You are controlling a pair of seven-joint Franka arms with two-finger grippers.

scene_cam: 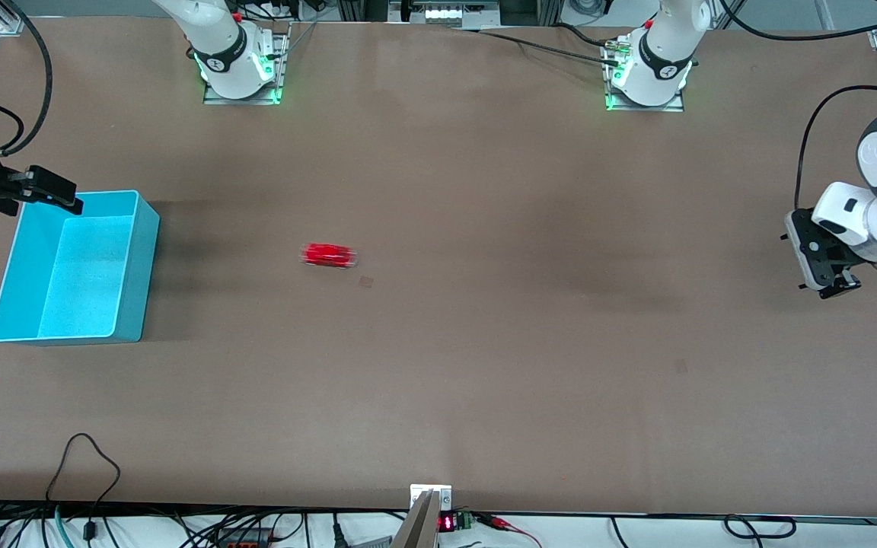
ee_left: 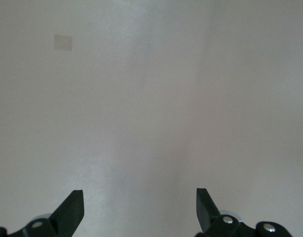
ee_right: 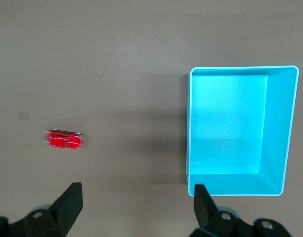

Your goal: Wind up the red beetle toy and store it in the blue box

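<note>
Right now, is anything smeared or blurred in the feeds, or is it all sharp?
Front view: the toy is smeared along its length, the box and table sharp. Right wrist view: toy streaked the same way, box crisp. Left wrist view: only bare table, pale and washed out.

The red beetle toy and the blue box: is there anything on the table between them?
Nothing: in the front view only bare brown table separates the red beetle toy from the blue box. The right wrist view shows the same.
</note>
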